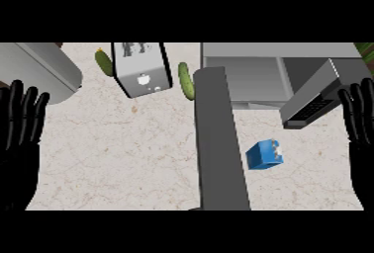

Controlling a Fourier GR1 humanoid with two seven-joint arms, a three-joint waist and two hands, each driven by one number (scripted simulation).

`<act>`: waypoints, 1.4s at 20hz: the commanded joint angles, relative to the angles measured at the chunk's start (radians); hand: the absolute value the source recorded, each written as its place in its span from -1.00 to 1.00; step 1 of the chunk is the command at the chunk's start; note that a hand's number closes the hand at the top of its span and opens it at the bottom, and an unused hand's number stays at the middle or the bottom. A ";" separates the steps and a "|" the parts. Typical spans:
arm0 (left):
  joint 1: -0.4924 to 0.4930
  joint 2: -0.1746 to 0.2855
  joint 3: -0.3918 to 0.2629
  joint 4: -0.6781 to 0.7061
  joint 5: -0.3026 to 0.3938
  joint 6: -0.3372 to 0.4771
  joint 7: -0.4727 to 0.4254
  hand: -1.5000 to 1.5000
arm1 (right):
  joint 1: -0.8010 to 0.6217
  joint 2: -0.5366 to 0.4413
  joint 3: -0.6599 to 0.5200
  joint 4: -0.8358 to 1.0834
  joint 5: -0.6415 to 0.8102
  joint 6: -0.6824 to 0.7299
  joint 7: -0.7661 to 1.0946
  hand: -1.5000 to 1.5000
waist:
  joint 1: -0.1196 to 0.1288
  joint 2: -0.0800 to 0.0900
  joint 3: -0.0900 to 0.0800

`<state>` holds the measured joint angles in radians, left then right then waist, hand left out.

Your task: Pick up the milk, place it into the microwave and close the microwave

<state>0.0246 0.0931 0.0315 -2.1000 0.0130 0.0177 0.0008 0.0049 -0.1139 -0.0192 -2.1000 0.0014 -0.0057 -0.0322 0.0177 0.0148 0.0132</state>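
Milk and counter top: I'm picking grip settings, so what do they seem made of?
The milk looks like a matte blue cardboard carton, boxy with flat faces. The counter top looks like pale stone, perhaps marble, going by its faint veining.

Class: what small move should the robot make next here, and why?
Probably move the right hand toward the milk. The milk sits untouched on the counter. The right hand is open at the view's right edge and nearer to the milk than the open left hand. The microwave already stands open.
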 commanded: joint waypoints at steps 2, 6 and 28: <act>0.017 0.027 0.010 -0.015 -0.003 -0.032 0.014 -1.00 | 0.041 0.047 0.057 -0.047 0.097 -0.061 0.040 -1.00 | -0.017 -0.016 -0.013; -0.018 0.040 0.013 0.042 0.016 -0.063 -0.016 -1.00 | 0.057 0.102 0.147 -0.137 0.330 -0.205 0.175 -1.00 | -0.021 -0.017 -0.015; 0.441 -0.005 0.232 -0.278 0.506 -0.335 0.079 -1.00 | 0.107 0.110 0.337 -0.014 0.435 -0.397 0.275 -1.00 | -0.010 -0.016 -0.013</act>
<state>0.4046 0.1029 0.2223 -2.3386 0.4503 -0.2687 0.0892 0.1323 -0.0057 0.3548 -2.1440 0.4425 -0.4078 0.2160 0.0075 -0.0020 0.0000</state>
